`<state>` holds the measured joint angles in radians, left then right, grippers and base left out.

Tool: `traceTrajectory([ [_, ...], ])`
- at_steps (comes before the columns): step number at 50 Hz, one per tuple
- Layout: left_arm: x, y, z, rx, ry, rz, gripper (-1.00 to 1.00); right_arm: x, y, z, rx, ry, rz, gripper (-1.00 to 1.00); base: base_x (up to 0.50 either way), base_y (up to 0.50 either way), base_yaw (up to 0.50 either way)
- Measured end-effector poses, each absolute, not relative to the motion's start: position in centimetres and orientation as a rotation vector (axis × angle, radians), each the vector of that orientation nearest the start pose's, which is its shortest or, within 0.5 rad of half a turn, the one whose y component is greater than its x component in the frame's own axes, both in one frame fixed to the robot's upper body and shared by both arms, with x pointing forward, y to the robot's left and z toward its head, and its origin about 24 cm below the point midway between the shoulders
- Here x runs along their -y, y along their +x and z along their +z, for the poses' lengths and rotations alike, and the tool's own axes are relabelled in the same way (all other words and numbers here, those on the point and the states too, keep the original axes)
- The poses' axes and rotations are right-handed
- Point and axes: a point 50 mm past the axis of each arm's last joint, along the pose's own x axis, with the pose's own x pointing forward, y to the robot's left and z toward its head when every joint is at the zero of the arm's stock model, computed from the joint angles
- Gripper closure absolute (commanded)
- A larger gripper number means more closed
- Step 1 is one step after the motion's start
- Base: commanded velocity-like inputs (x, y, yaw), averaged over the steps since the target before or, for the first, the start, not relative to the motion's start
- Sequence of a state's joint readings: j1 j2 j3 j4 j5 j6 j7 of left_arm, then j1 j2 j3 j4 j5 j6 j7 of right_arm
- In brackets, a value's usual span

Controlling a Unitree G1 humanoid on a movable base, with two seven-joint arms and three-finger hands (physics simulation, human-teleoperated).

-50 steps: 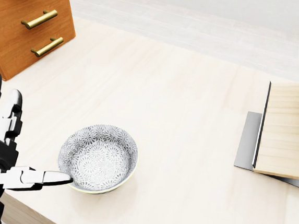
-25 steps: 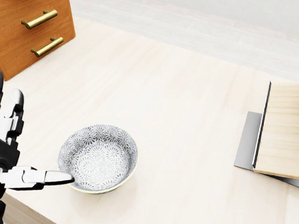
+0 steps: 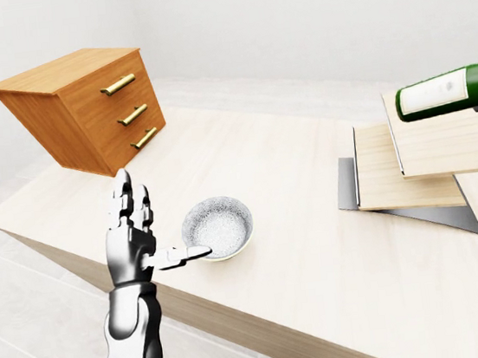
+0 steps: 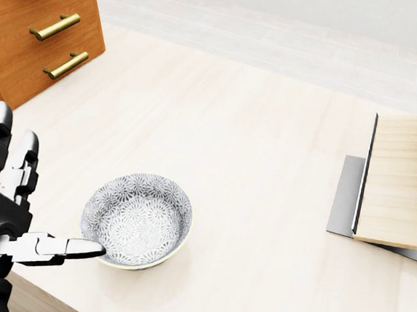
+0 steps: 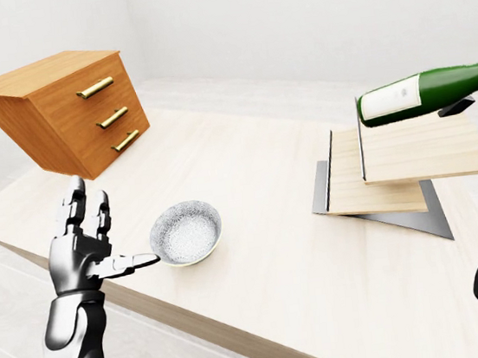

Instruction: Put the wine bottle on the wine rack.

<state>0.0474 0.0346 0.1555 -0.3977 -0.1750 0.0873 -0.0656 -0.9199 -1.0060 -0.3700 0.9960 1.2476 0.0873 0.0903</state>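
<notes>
An orange-brown wooden chest of three drawers with brass bar handles (image 3: 95, 105) stands at the far left of the pale wooden bench (image 3: 283, 182), well left of the patterned bowl. In front of the chest and just left of the bowl, the robot's silver-and-black left hand (image 5: 86, 246) is raised palm-inward with its fingers (image 5: 86, 211) spread upright and its thumb stretched sideways toward the bowl's rim; it grips nothing, and whether the thumb tip touches the rim cannot be told. The shallow grey-and-white floral-patterned ceramic bowl (image 4: 137, 219) sits upright on the bench near its lower edge in the head view. Well right of the bowl lies the stepped wine rack of light wooden slabs on a grey metal base (image 5: 379, 179), its tiers tilted and overlapping. Above the rack's upper slab, farther right of the bowl, the dark green glass wine bottle with a white label (image 5: 425, 92) lies nearly level in the air, its base toward the bowl, clear of the wood. The right hand is cut off by the right edge of both eye views, so its grasp cannot be told; a dark sliver shows under the bottle's far end, and part of the right arm at the lower right edge of the right eye view.
</notes>
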Motion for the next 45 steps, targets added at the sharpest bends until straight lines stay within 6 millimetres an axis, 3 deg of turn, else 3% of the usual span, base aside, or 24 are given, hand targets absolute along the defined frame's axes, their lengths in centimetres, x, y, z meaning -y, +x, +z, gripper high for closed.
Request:
traceTrajectory([
  [45, -18.7, 23.1, 12.3, 0.311, -0.094, 0.055, -1.00, 42.4, 31.3, 24.7, 0.460, 0.738, -0.406, 1.00, 0.00, 0.00, 0.00],
])
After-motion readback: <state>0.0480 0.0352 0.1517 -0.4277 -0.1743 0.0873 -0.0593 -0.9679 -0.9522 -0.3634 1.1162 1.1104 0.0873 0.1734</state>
